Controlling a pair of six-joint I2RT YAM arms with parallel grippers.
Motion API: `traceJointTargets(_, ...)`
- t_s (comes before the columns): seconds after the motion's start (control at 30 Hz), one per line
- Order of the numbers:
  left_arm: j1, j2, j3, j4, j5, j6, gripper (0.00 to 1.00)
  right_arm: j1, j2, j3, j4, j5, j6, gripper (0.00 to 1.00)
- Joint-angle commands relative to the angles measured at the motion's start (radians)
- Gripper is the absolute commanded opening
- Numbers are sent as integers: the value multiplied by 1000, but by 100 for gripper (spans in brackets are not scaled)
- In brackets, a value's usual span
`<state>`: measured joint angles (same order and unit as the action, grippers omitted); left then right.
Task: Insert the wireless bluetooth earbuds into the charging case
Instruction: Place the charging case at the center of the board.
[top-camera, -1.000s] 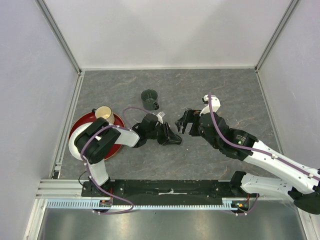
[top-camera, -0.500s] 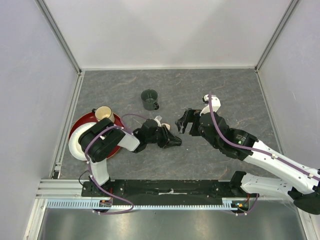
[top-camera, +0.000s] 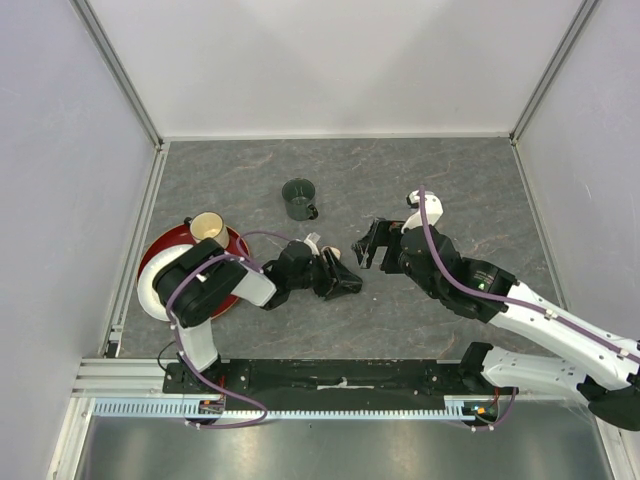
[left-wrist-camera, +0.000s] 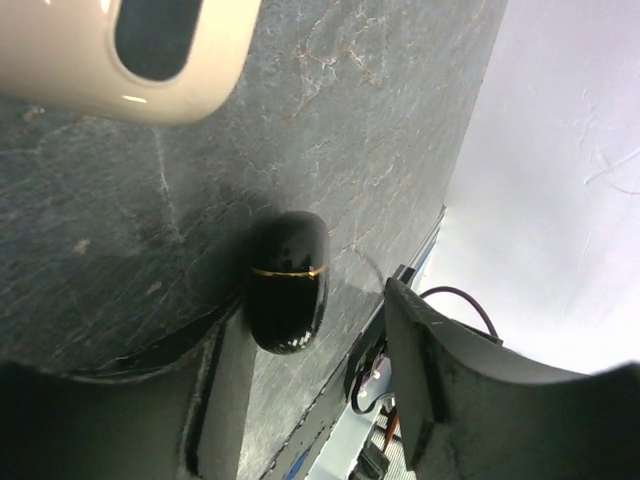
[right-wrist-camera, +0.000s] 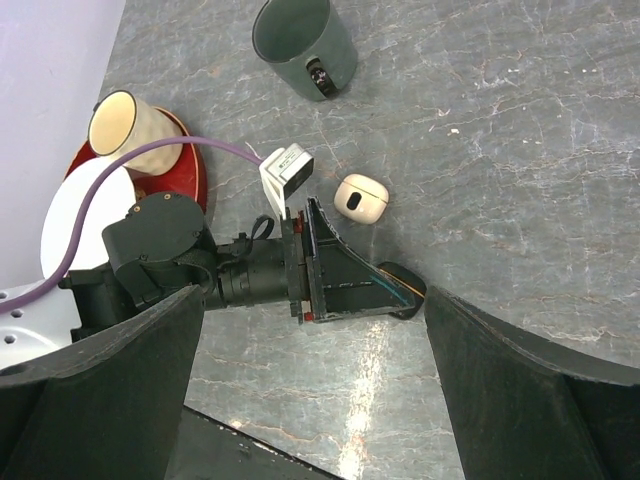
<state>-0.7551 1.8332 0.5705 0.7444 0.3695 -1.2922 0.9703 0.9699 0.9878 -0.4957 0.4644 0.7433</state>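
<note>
Op: Quick rundown, left to right?

Ann: Far left of the top view there's a red plate (top-camera: 168, 243) with a cream cup (top-camera: 207, 225) on it. Skip both. Centre frame, your left gripper (top-camera: 345, 282) lies low over the table with its jaws spread, pinching nothing. The black case (left-wrist-camera: 287, 280) sits between the jaws, close against one finger and clear of the other. Its lid is shut, with a gold seam round it.

Op: Earbuds?

Ann: None show in any view. The cream case (right-wrist-camera: 361, 198) lies just above the left gripper in the frame, apart from it; can't tell whether it's open. The dark green mug (top-camera: 298, 199) is higher up, centre. Right of centre, your right gripper (top-camera: 368, 243) hangs over the table, jaws wide with nothing in them.

Op: How do they handle?

Ann: My guess is the black case is light, hard, glossy and rounded, so it's slippery and likely to squirt out. Take it across the broad faces, below the seam, so the lid is free to open. The earbuds should be tiny, light and easy to flick, so you pinch them gently at the stem.
</note>
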Motion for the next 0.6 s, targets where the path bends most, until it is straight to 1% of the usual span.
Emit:
traceJointTargets(0.0, -6, -54, -23, -82, -58, 34, 65, -5, -19, -11, 0, 0, -7, 98)
traceJointTargets(0.07, -7, -74, -21, -118, -79, 53, 69, -5, -17, -11, 0, -4, -4, 98)
traceJointTargets(0.1, -7, -84, -18, -150, -86, 69, 70, -5, -17, -11, 0, -4, -5, 98)
traceJointTargets(0.2, -9, -118, -27, -168, -107, 83, 71, -5, -16, -12, 0, -4, -9, 98)
traceJointTargets(0.27, -9, -140, -26, -188, -116, 100, 80, -8, -13, -11, 0, -3, -10, 98)
traceJointTargets(0.3, -9, -147, -21, -204, -124, 109, 82, -8, -11, -9, 0, -4, -12, 98)
traceJointTargets(0.43, -9, -196, -20, -282, -152, 157, 83, -10, 0, 3, 0, -9, -16, 98)
traceJointTargets(0.53, -13, -256, -23, -333, -187, 198, 84, -12, 4, 3, 0, 2, -21, 98)
traceJointTargets(0.57, -15, -300, -18, -383, -202, 217, 84, -9, 6, 2, 0, 8, -22, 98)
